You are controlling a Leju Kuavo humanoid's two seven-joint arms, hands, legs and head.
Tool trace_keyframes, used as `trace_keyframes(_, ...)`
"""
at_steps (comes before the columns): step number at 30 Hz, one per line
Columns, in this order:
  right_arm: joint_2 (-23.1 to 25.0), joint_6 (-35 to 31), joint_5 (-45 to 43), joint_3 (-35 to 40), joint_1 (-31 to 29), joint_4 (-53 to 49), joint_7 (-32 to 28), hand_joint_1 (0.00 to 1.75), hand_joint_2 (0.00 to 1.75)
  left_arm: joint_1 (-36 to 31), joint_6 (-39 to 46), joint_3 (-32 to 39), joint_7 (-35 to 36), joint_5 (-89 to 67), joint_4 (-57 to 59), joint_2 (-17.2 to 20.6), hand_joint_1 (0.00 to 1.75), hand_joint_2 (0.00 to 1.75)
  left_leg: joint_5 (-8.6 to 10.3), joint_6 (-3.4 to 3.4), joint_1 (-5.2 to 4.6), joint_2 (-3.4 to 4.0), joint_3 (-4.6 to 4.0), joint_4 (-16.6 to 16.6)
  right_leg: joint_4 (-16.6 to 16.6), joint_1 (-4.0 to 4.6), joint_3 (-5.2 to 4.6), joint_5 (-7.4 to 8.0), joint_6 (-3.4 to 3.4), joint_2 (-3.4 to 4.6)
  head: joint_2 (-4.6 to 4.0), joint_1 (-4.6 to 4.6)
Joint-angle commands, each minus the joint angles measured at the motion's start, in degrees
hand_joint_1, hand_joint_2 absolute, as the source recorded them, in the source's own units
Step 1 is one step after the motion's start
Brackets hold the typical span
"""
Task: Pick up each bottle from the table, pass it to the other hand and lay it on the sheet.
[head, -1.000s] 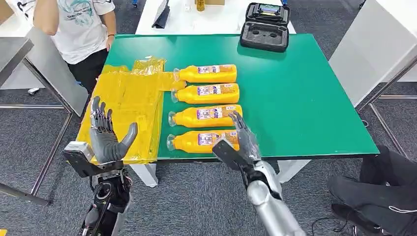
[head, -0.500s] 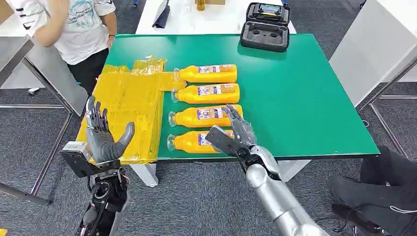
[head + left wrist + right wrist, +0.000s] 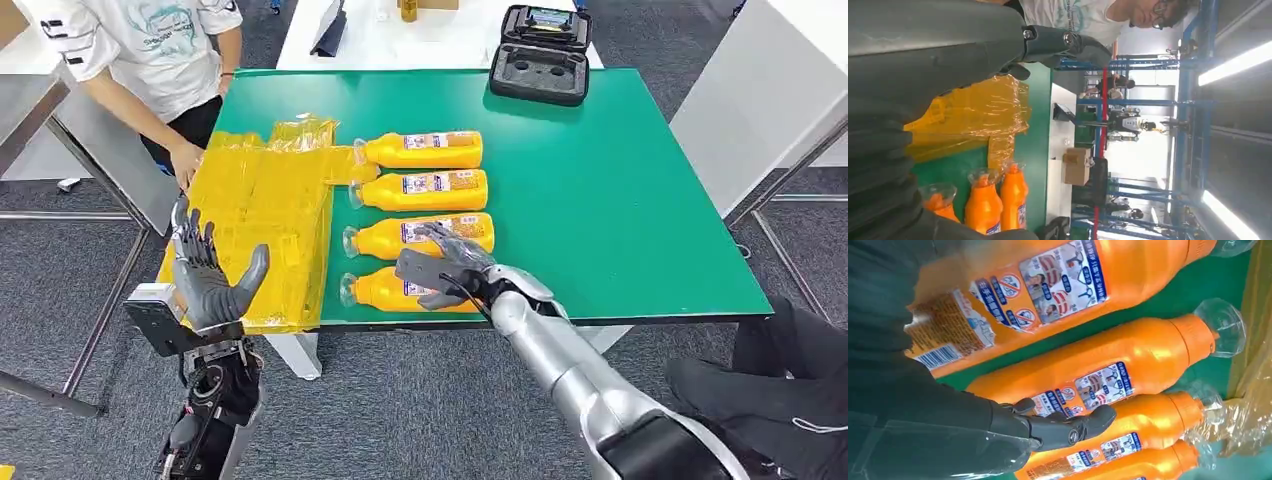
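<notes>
Green table (image 3: 640,190): four bottles (image 3: 420,150), yellow sheet (image 3: 260,210), case (image 3: 540,68).

Four orange bottles (image 3: 420,150) with clear caps and printed labels lie on their sides in a row just beside the crinkled yellow sheet (image 3: 262,215), caps towards it; the farthest bottle's cap touches the sheet's edge

Each orange bottle (image 3: 1128,365) carries a label (image 3: 1100,385) with small pictures, red prohibition signs and blue print too small to read; the nearest bottle (image 3: 1058,285) also bears a barcode (image 3: 940,356).
</notes>
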Motion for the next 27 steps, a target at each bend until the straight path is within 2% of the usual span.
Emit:
trace_keyframes(1,-0.27,3.01,0.54,6.14,-7.80,9.78,1.16,0.00,1.75,-1.59,0.45,-0.04,0.11,0.64,3.69,1.54,0.00,1.75,-0.13,-0.11,0.05,0.12,0.25,0.04,0.02,0.05,0.23,-0.09,-0.10,0.11,0.00,0.02)
trace_keyframes(13,0.73,4.79,0.44,8.38,-11.04,12.39,1.53,0.00,1.75,-0.55,0.92,1.20,0.20,0.75,1.99,1.07,0.00,1.75,-0.07,-0.07,0.01,0.10,0.13,0.01,0.01,0.01,0.09,-0.04,-0.06,0.10,0.00,0.00)
trace_keyframes(17,0.12,5.44,0.61,8.94,-11.46,12.42,1.30,0.00,1.75,0.00,0.82,1.53,0.26,0.75,1.78,1.20,0.00,1.75,-0.15,-0.12,0.06,0.13,0.30,0.01,0.00,0.06,0.28,-0.10,-0.11,0.12,0.00,0.00)
trace_keyframes(20,-0.57,6.03,0.97,9.63,-12.01,12.43,0.79,0.00,1.75,0.71,0.71,1.68,0.25,0.81,1.77,1.13,0.00,1.75,-0.04,-0.05,0.00,0.05,0.10,-0.01,0.00,0.00,0.08,-0.03,-0.04,0.05,0.00,0.00)
trace_keyframes(27,-1.14,6.51,0.63,10.40,-10.67,10.83,0.15,0.00,1.75,0.92,0.26,1.50,0.21,0.89,1.95,1.32,0.00,1.75,-0.11,-0.12,0.06,0.06,0.26,-0.02,-0.04,0.07,0.26,-0.08,-0.10,0.05,0.00,0.00)
